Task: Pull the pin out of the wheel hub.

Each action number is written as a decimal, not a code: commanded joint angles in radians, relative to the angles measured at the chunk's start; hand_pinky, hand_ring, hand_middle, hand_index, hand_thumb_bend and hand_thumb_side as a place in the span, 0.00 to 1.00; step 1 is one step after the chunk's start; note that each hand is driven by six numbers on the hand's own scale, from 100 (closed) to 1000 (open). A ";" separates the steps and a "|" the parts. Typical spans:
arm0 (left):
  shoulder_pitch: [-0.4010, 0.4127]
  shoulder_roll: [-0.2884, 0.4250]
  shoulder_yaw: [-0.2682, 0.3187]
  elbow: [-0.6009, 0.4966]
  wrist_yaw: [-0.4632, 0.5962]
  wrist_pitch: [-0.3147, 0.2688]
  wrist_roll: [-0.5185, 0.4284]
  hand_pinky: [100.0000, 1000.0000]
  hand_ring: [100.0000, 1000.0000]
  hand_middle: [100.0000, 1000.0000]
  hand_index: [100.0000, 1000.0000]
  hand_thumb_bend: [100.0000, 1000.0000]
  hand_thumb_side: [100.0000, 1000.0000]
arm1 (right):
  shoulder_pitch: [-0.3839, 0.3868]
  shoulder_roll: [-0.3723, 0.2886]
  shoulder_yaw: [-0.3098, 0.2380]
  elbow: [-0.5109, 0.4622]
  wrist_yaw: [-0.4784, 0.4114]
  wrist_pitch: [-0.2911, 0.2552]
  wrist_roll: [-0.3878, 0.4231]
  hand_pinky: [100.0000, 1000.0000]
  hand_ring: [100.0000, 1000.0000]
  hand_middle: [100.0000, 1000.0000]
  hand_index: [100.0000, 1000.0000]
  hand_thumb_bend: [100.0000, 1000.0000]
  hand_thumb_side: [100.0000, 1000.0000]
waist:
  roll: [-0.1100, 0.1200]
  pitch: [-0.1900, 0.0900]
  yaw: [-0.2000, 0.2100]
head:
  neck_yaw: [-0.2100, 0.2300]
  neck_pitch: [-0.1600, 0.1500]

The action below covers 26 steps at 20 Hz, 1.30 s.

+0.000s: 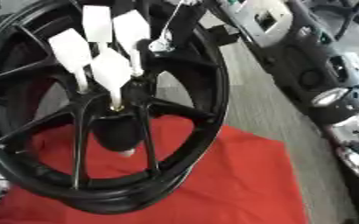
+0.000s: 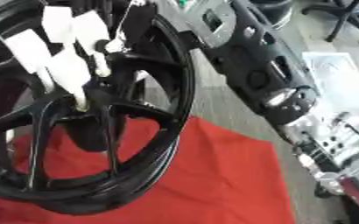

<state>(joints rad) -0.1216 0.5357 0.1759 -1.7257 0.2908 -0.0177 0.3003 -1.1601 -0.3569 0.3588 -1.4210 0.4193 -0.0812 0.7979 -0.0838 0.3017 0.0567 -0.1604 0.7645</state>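
A black spoked wheel lies flat on a red cloth, its face up. My right hand comes down from the top over the spokes; four white block-headed pegs stand in the hub. One peg's stem sits in a small brass-coloured piece at the hub; I cannot tell whether that is the pin. My gripper's dark fingertip is at the right-hand rear peg. Below this bulges the dark hub, with a small white stub at its lower end. My left hand does not show.
My own arm, long and black with holes and silver fittings, is held along the right side above the grey floor. Office chair legs stand at the far upper right.
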 commanded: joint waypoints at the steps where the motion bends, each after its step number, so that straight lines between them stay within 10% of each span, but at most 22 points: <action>1: -0.001 0.024 0.008 -0.020 -0.004 -0.002 -0.003 0.86 0.83 0.91 0.94 0.84 0.57 | -0.028 -0.036 -0.027 -0.043 -0.020 0.017 -0.005 0.71 0.51 0.20 0.38 0.20 0.00 | 0.010 -0.026 0.000 | -0.003 0.006; 13: 0.015 0.031 0.019 -0.022 -0.006 -0.006 0.005 0.86 0.83 0.91 0.94 0.84 0.57 | -0.020 -0.210 -0.131 -0.151 -0.115 0.084 -0.088 0.71 0.50 0.20 0.38 0.21 0.00 | 0.005 -0.038 -0.029 | 0.018 0.006; 26: 0.045 0.033 0.063 -0.030 -0.015 -0.018 0.049 0.87 0.83 0.91 0.94 0.84 0.57 | 0.291 -0.558 -0.406 -0.268 -0.132 0.199 -0.298 0.71 0.50 0.21 0.35 0.22 0.00 | 0.011 -0.028 -0.090 | 0.155 0.006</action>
<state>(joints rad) -0.0742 0.5371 0.2214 -1.7321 0.2809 -0.0331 0.3415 -0.8578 -0.8478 -0.0058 -1.6693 0.2874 0.1084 0.5209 -0.0783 0.2876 -0.0334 -0.0226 0.7645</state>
